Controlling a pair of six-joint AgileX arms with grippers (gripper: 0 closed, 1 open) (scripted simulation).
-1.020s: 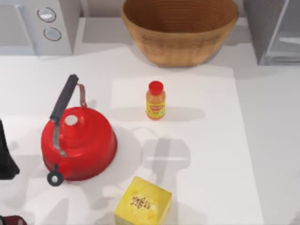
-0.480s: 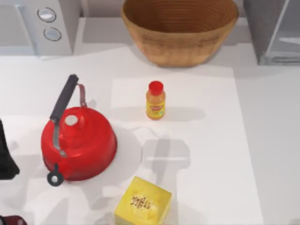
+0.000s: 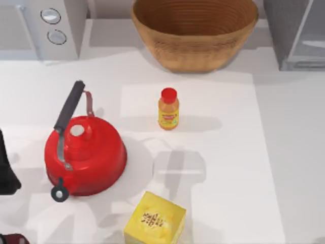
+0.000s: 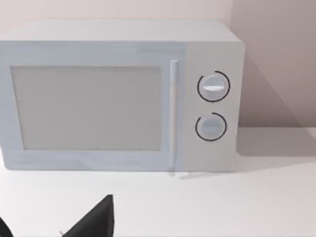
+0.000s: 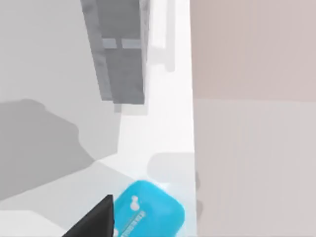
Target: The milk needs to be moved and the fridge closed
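- The white table [image 3: 284, 152] as seen from above: fridge [image 3: 289, 30] at the far right corner, pale microwave [image 3: 40, 28] at the far left, wicker basket [image 3: 195, 33] between them.
- My right wrist view has the fridge's dark grey side [image 5: 118, 49] standing beside a pinkish wall [image 5: 252, 98]. My left wrist view gets the microwave front [image 4: 118, 98] with both knobs.
- Top view also has the red kettle [image 3: 86, 155], yellow box [image 3: 155, 221] and orange bottle [image 3: 168, 109].
- The milk [image 5: 148, 212] is in my right wrist view, on the pale strip along the wall, well apart from the fridge. Its blue end faces the camera, so the long axis seems to run away from the lens.
- My right gripper [image 5: 91, 223] overlaps the carton's edge; gripping or not, can't tell.
- My left gripper [image 4: 91, 223] is low in front of the microwave; open or closed, can't tell. The left arm [image 3: 6, 173] is at the table's left edge.
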